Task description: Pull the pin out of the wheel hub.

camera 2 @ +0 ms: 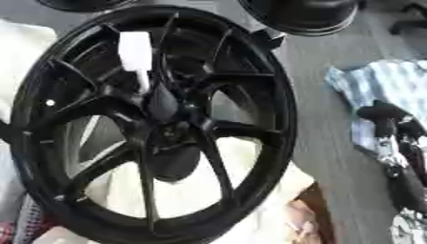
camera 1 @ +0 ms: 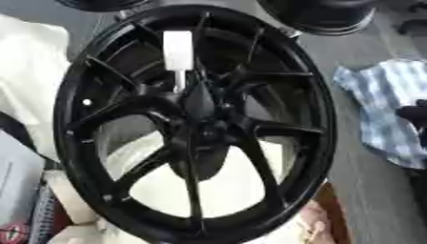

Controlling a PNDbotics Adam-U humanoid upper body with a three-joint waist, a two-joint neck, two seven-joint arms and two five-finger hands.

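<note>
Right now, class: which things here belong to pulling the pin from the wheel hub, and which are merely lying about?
For the job:
black wheel
white pin standing at the hub
right hand, off to the right

Lying about:
striped cloth
other black wheel behind
white sheet

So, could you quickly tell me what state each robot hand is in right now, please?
Left robot hand: not in view.
Right robot hand: at the right edge, away from the black spoked wheel; holding nothing; fingers cannot be told.
</note>
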